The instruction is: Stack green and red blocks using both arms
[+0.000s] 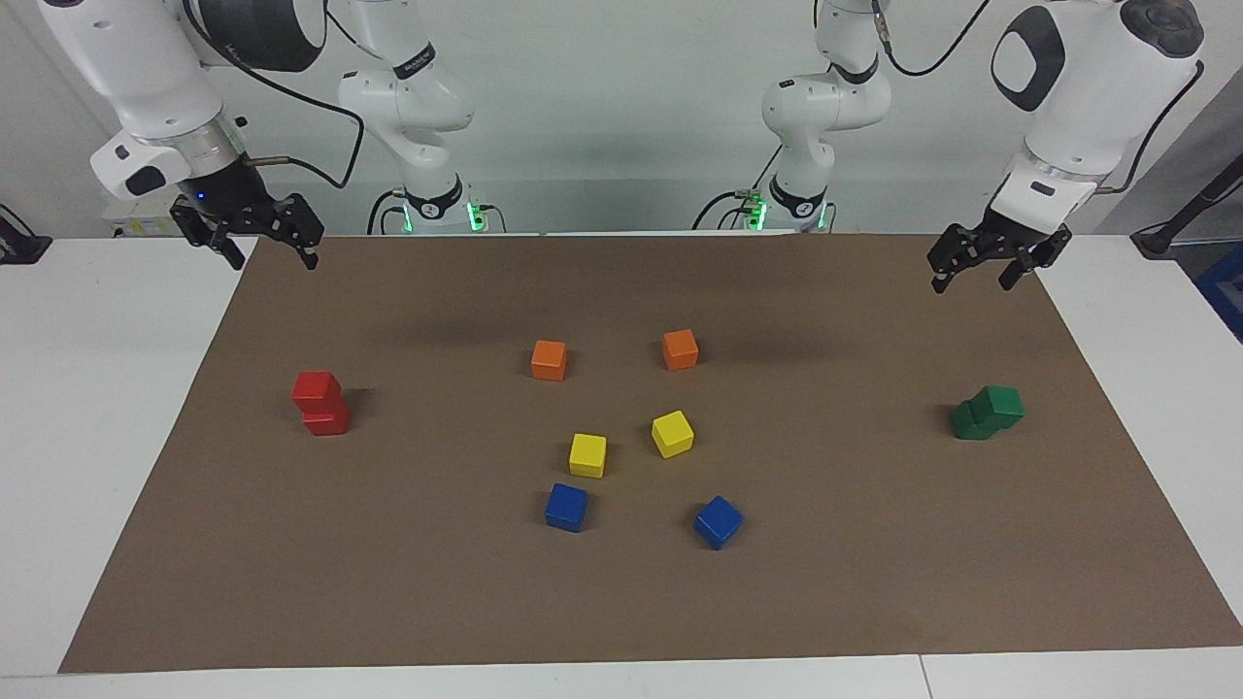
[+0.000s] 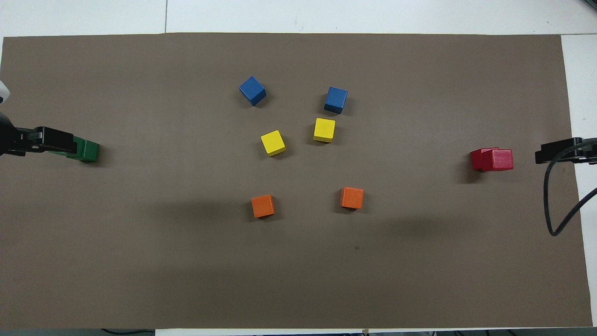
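Two red blocks [image 1: 320,403] stand stacked toward the right arm's end of the counter [image 1: 87,408], the upper one sitting a little askew on the lower. Two green blocks [image 1: 987,412] are piled toward the left arm's end, the top one offset from the one under it. The right hand [image 1: 254,238] hangs high over the edge of the brown mat [image 1: 621,602], its fingers spread and holding nothing, well apart from the red pair. The left hand [image 1: 981,264] hangs over the mat's edge, fingers likewise spread and empty. Between the two stacks lie two orange cubes [image 1: 549,359], two yellow cubes [image 1: 587,454] and two blue cubes [image 1: 566,507], each apart from the others. There are no containers on the counter.
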{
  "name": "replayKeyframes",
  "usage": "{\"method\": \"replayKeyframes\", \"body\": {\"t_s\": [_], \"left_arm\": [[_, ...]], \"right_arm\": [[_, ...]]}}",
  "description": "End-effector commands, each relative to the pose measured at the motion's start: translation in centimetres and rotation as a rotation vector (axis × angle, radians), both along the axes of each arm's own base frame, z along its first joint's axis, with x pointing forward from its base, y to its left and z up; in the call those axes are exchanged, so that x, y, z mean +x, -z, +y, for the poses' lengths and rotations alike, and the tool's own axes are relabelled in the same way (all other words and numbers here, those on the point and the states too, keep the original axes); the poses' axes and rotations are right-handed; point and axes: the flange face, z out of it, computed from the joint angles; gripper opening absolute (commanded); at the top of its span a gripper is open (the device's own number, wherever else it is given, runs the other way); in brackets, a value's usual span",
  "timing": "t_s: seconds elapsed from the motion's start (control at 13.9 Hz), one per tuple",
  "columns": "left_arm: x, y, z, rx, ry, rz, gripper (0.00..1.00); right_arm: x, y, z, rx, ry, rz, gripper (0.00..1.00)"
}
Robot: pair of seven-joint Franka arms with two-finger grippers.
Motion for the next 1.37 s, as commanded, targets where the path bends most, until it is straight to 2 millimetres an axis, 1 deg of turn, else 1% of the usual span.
{"method": "replayKeyframes", "body": {"t_s": [0.0, 0.14, 0.36, 0.43, 0.72, 1.08, 1.3], "left_arm": [[-0.7, -0.3, 0.1, -0.017, 0.004, -0.017, 1.00], [-0.7, -0.3, 0.1, -0.017, 0.002, -0.019, 1.00], [-0.7, -0.3, 0.1, -0.017, 0.004, -0.019, 1.00], [-0.7, -0.4, 0.0, -0.017, 0.004, -0.020, 1.00], [-0.7, -0.4, 0.0, -0.017, 0.004, -0.020, 1.00], [-0.7, -0.4, 0.0, -0.017, 0.004, -0.022, 1.00], [-0.7, -0.4, 0.0, -0.017, 0.004, -0.022, 1.00]], "right_arm": [[1.8, 0.8, 0.9, 0.001, 0.012, 0.016, 1.00], [2.4, 0.7, 1.1, -0.001, 0.007, 0.018, 1.00], [2.4, 0.9, 1.6, -0.001, -0.004, 0.027, 1.00], [2.4, 1.1, 2.5, -0.001, -0.020, 0.032, 1.00], [2.3, 1.4, 1.4, -0.003, -0.001, 0.035, 1.00], [2.2, 1.3, 1.3, -0.003, 0.002, 0.038, 1.00], [2.2, 1.4, 0.9, -0.021, 0.005, 0.041, 1.00]]}}
